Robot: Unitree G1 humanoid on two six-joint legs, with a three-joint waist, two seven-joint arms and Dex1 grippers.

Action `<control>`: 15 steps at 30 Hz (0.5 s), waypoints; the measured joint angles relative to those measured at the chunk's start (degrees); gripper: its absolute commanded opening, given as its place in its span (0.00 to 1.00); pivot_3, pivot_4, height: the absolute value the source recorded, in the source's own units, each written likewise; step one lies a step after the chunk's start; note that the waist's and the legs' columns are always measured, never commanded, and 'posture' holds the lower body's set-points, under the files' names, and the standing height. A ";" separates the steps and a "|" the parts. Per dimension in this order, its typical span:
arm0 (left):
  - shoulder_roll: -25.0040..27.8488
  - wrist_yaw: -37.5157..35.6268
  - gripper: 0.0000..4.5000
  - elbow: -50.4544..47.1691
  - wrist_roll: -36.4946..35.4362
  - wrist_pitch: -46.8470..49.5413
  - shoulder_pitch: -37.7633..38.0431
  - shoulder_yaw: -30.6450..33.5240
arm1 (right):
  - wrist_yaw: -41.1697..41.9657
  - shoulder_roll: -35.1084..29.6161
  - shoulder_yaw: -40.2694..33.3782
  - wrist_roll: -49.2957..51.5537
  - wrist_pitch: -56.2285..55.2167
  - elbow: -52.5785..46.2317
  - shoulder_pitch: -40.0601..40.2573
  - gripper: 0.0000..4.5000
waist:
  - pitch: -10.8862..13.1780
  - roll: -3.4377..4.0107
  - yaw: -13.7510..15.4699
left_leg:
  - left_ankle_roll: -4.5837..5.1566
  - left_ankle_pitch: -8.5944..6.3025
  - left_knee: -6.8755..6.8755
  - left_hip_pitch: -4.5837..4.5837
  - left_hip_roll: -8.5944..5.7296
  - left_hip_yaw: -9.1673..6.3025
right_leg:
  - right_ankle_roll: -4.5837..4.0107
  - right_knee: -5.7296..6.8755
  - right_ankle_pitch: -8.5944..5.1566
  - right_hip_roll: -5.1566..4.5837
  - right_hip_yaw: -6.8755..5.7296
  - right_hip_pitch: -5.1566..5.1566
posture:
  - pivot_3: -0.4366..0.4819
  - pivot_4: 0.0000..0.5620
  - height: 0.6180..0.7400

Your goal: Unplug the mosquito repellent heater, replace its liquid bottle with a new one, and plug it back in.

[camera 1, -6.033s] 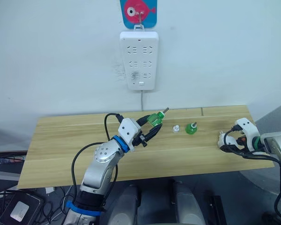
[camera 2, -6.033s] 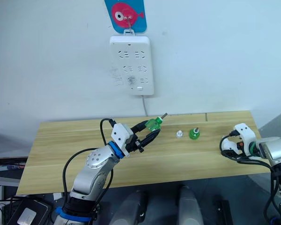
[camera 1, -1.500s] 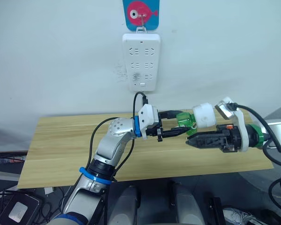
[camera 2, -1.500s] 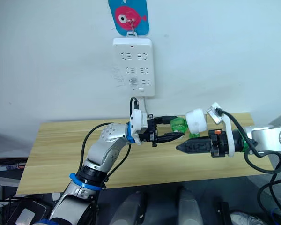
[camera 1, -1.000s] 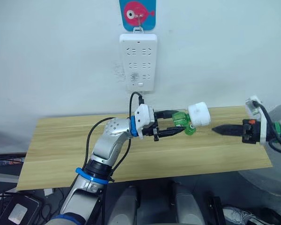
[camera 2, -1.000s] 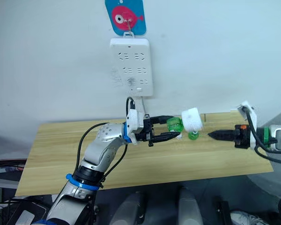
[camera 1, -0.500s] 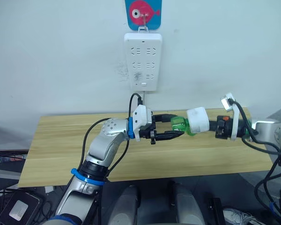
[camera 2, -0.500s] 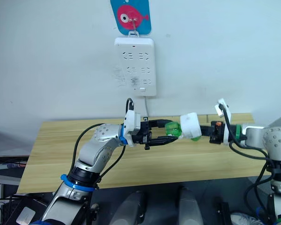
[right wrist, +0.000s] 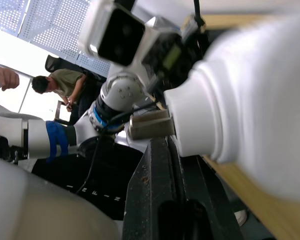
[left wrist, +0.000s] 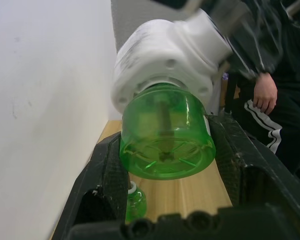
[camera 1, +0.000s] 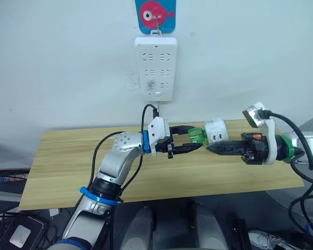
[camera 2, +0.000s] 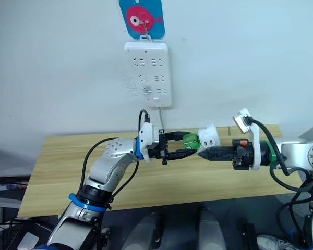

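"Where is the heater (camera 1: pixel 215 129)?"

"Above the table's (camera 1: pixel 68 172) far edge, on a green bottle (camera 1: pixel 197 136) the left gripper (camera 1: pixel 190 139) is gripping. Right gripper (camera 1: pixel 215 148) is touching it, closed."

I can read no text, brand or number; the sign (camera 1: pixel 156 12) bears merely a fish picture.
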 measured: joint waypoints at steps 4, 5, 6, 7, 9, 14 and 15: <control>-0.23 -0.61 0.50 0.19 0.62 -0.24 0.04 -0.64 | -4.82 2.16 0.38 -1.28 -3.61 2.82 -4.80 0.01 | 0.00 0.00 0.01 | 0.00 0.00 0.00 -0.01 0.00 0.00 | 0.00 0.00 0.00 0.00 -0.01 -0.01 | 0.51 0.45 1.00; -0.22 -0.64 0.50 0.21 0.97 -0.27 0.05 -1.00 | -4.81 2.17 1.07 -3.23 -4.40 2.98 -5.38 0.01 | 0.00 0.00 0.00 | 0.00 0.00 0.00 -0.04 -0.01 0.01 | 0.00 -0.01 0.00 0.00 -0.01 -0.02 | 0.51 0.45 1.00; -0.20 -0.77 0.50 0.23 1.06 -0.27 0.09 -1.19 | -4.74 2.17 1.63 -4.90 -5.09 3.28 -5.87 0.01 | 0.00 0.00 0.00 | 0.00 0.00 0.01 -0.13 -0.01 0.00 | 0.00 -0.01 0.00 0.00 -0.02 -0.08 | 0.51 0.45 1.00; -0.17 -0.83 0.50 0.23 1.09 -0.27 0.13 -1.20 | -4.66 2.19 1.83 -5.84 -5.46 3.68 -6.10 0.01 | 0.00 0.00 0.00 | 0.00 0.00 0.03 -0.16 -0.02 -0.01 | 0.00 -0.01 0.00 0.00 -0.02 -0.10 | 0.51 0.45 1.00; 0.01 -0.96 0.50 0.24 1.15 -0.27 0.30 -1.20 | -4.37 2.20 1.78 -7.48 -6.03 4.95 -6.46 0.01 | 0.00 0.00 0.03 | 0.00 0.00 0.04 -0.19 -0.02 -0.02 | 0.00 -0.02 0.00 0.00 -0.05 -0.11 | 0.52 0.44 1.00; 0.56 -2.49 0.50 -0.03 0.90 -0.15 0.52 -1.21 | -1.38 1.48 2.03 -13.60 -7.82 5.65 -5.63 0.01 | -0.01 0.01 0.01 | 0.00 0.00 0.04 -0.19 -0.01 -0.01 | 0.00 0.00 0.00 0.00 -0.05 -0.11 | 0.52 0.43 1.00; 0.70 -3.11 0.50 -0.43 0.80 -0.05 0.77 -1.24 | -0.59 1.30 2.32 -14.91 -8.30 5.68 -5.18 0.01 | -0.01 0.01 0.00 | -0.01 0.00 0.04 -0.19 -0.01 0.01 | 0.00 -0.01 0.00 0.00 -0.05 -0.11 | 0.52 0.43 1.00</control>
